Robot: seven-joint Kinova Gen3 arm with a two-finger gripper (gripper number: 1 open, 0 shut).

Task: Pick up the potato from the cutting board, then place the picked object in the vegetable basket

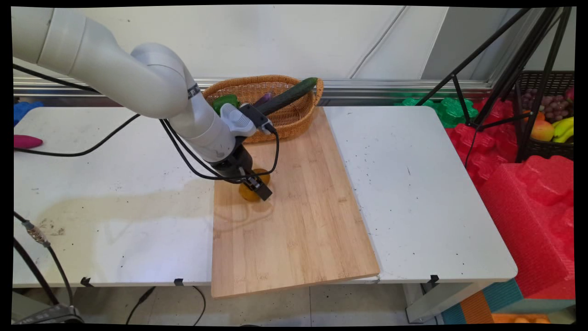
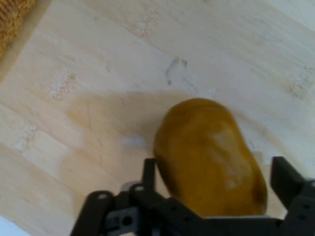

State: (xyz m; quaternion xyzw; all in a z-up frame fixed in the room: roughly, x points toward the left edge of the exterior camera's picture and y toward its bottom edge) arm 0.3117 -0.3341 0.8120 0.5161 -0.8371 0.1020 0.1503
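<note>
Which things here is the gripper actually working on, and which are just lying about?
In hand: black two-finger gripper, open around the yellow-brown oval potato; light bamboo cutting board under it.
Lying about: woven wicker basket; long dark green cucumber and green pepper in it; pink object, far left.

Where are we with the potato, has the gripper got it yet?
Done: the gripper is down at the cutting board, one finger on each side of the potato. In hand: the fingers are open, with a gap on one side. Left: closing and lifting; the potato lies on the board. The basket behind holds a cucumber and a green pepper.
</note>
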